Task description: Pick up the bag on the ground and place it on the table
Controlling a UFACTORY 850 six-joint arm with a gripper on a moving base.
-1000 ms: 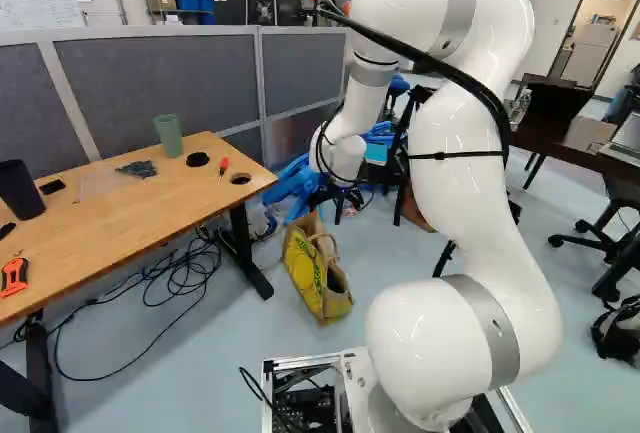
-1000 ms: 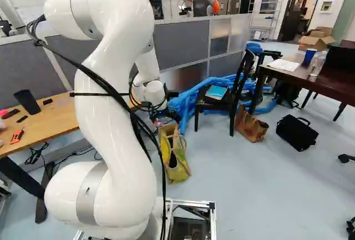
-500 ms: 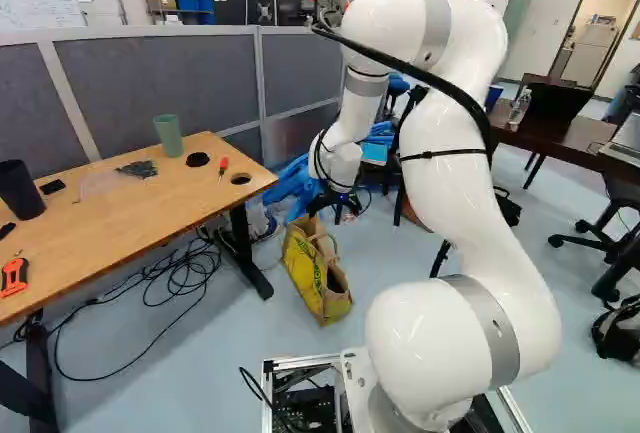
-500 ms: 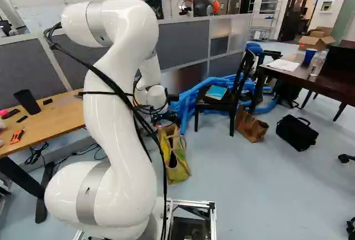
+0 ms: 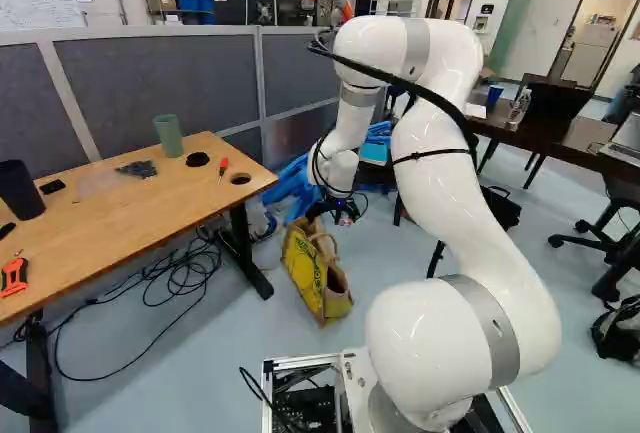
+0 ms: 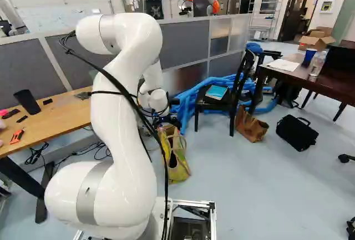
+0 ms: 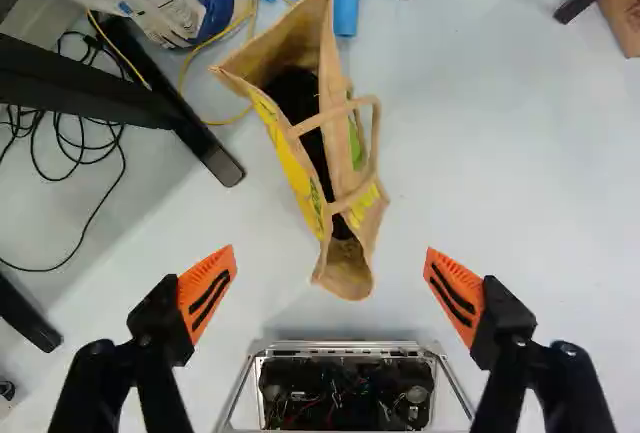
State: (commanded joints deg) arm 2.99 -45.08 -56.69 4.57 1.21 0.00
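Tool: the black two-finger tool (image 5: 333, 210) hangs over the bag in the middle of the left base view; in the wrist view its fingers stand wide apart with nothing gripped between their orange pads (image 7: 207, 294).
Arm: white (image 5: 455, 183), rising right of the middle in the left base view, bending over at the top and reaching down towards the centre.
Bag: yellow and tan (image 5: 308, 271), on the floor (image 5: 180, 383), lower middle of the left base view; in the wrist view it lies ahead of the fingers, apart from both pads, its mouth open and a handle (image 7: 375, 138) looping out over one side.
Table leg: black (image 5: 250, 253), near the bag.
Table: wooden top (image 5: 120, 228), at the left of the left base view, bearing a green cup (image 5: 169, 136), a black cup (image 5: 20, 191) and a red screwdriver (image 5: 223, 166).
Cables: black (image 5: 180, 278), looped under the table.
Blue tubes: heaped (image 6: 191, 98) in the middle of the right base view, behind the bag.
Chair: black (image 6: 236, 96), right of the bag there, a teal book (image 6: 216, 92) on its seat.
Brown bag: upright (image 6: 251, 126), beside the chair.
Black case: on the floor (image 6: 297, 133), right of the brown bag.
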